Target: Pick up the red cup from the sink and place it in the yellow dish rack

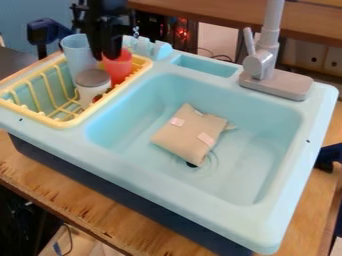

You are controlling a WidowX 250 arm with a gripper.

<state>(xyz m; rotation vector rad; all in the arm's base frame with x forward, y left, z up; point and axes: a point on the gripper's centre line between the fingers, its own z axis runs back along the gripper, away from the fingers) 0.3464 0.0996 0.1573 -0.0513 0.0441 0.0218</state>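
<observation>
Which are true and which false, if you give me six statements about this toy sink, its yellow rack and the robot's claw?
1. The tan pouch lies in the basin. True.
2. The red cup is in the yellow rack. True.
3. The rack sits inside the basin. False: it is beside it.
4. The gripper is near the red cup. True.
5. The gripper touches the pouch. False: they are apart.
6. The rack holds just one cup. False: a blue cup is there too.

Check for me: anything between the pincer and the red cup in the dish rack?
Nothing visible. The pincer is right at the red cup, overlapping its rim in view; contact can't be judged. The light-blue cup is close beside them, and the grey-topped white container is nearer the camera, neither in between.
</observation>
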